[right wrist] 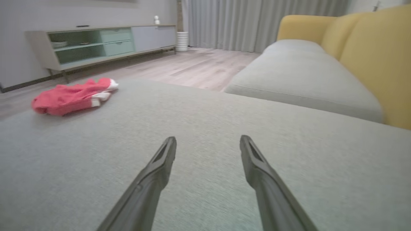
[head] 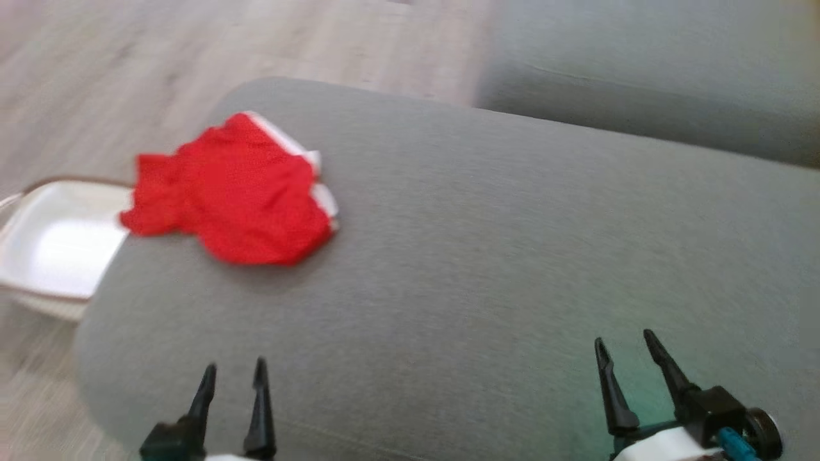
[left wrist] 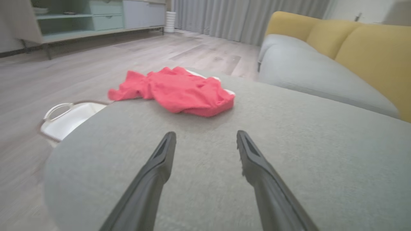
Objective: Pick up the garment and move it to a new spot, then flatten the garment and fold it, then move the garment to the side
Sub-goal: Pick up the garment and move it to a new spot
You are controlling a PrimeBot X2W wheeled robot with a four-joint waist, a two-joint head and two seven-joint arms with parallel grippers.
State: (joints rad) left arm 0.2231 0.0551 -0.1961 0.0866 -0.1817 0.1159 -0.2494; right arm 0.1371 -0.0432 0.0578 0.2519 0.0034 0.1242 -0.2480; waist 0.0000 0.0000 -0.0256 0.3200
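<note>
The garment (head: 237,192) is a crumpled red piece with white trim, lying near the far left corner of a grey sofa cushion (head: 487,243). In the left wrist view the garment (left wrist: 179,91) sits a little ahead of my left gripper (left wrist: 206,136), whose fingers stand apart with nothing between them. From the right wrist the garment (right wrist: 72,96) shows far off to the left. My left gripper (head: 234,370) is at the lower left over the cushion's near edge, open. At the lower right my right gripper (head: 624,342) is open and empty too.
A white basket (head: 57,243) stands on the wooden floor beside the cushion's left edge, partly under the garment's sleeve. A second grey seat (head: 647,83) with yellow backrests (right wrist: 375,54) lies beyond on the right. A low cabinet (right wrist: 96,41) lines the far wall.
</note>
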